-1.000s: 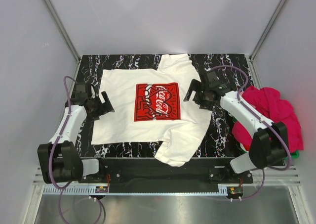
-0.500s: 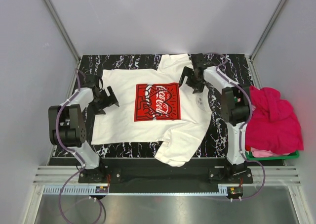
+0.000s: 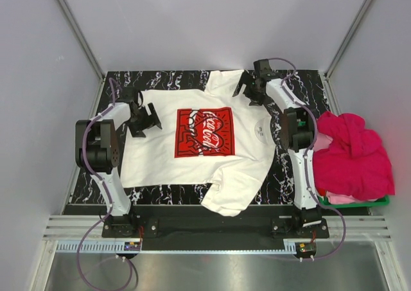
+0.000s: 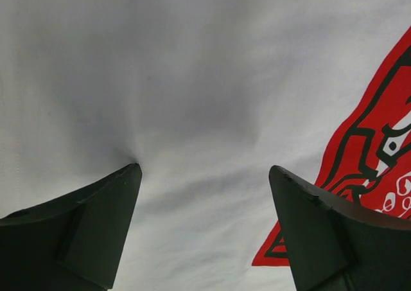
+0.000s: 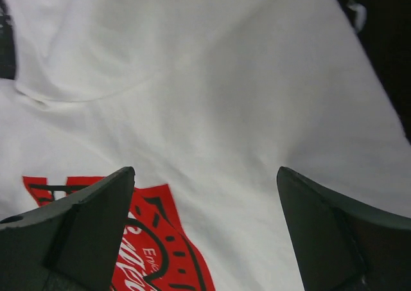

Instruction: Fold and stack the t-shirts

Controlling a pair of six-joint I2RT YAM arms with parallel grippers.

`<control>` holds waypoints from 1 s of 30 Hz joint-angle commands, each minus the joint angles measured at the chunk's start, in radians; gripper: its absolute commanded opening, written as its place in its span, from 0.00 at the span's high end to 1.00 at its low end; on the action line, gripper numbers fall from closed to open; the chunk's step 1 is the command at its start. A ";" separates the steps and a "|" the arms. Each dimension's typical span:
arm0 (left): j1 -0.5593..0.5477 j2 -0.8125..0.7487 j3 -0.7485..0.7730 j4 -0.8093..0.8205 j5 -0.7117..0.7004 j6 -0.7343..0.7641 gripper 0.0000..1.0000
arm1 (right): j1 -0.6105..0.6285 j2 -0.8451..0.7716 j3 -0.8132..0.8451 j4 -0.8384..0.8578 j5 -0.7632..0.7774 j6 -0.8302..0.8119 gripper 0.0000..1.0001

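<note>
Cotton white t-shirt [image 3: 192,166] lies flat mid-frame, print up. It looks floppy and light, so I'd pinch along its upper edge. Left gripper [image 3: 144,119] and right gripper [image 3: 247,88] are over it, both wide open and empty.

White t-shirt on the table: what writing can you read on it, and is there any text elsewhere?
"Coca-Cola": white script, sideways, on the red square print of the white t-shirt; only roughly legible.
"Enj…": small word inside that print, right wrist view; the rest is blurred.
Neck label: too small to read.
Pink t-shirts: no text shows.
</note>
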 commanded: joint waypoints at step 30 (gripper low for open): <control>-0.044 0.132 0.171 -0.069 0.035 -0.075 0.11 | -0.096 0.150 0.262 -0.279 0.063 -0.029 0.00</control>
